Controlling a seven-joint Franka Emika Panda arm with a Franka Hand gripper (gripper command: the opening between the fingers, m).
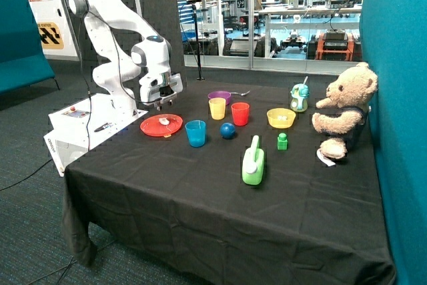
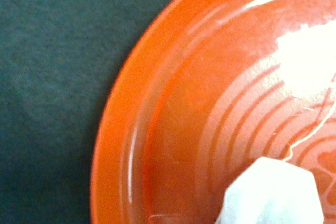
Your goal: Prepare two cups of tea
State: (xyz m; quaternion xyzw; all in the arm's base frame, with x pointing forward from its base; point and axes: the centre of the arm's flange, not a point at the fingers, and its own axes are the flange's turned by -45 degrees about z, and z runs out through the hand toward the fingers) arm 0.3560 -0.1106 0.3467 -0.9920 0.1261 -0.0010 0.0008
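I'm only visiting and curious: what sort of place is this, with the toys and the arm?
Probably a robotics lab. A white robot arm stands by a black-draped table, its gripper above a red plate, and workbenches with equipment show behind glass.

Left of centre on the table (image 1: 200, 191): plate (image 1: 152, 129) bearing a tea lump (image 1: 163, 121), gripper (image 1: 160, 103) just above. Right of the plate, one cup (image 1: 195, 133); behind it, more cups.
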